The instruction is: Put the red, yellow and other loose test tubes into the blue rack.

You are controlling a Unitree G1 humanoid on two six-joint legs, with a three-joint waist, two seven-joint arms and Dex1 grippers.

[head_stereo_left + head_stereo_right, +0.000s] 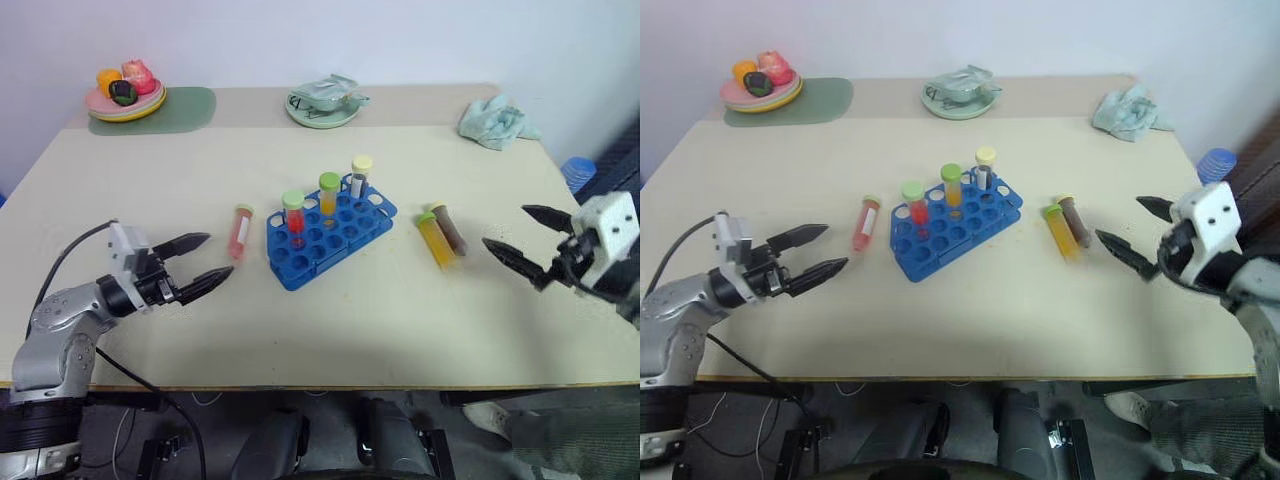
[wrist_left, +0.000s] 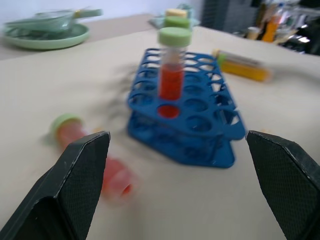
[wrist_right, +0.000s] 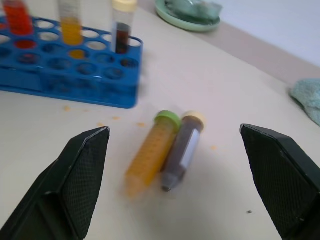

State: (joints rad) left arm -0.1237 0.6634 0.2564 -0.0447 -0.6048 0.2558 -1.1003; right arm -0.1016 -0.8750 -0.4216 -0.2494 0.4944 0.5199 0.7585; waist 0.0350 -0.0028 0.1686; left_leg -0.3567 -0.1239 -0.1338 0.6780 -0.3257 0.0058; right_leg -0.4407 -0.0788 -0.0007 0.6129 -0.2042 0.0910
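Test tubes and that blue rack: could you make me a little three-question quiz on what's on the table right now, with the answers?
1. How many tubes stand upright in the blue rack?
2. True or false: the yellow tube and the dark brown tube lie side by side on the table, on the rack's right.
3. Which pincer is nearest the pinkish-red tube lying on the table? A) left pincer B) right pincer

Key
1. Three: red liquid, orange liquid, and a cream-capped one.
2. True.
3. A. That tube lies left of the rack, ahead of the open left pincer; the right pincer, also open, faces the other two.
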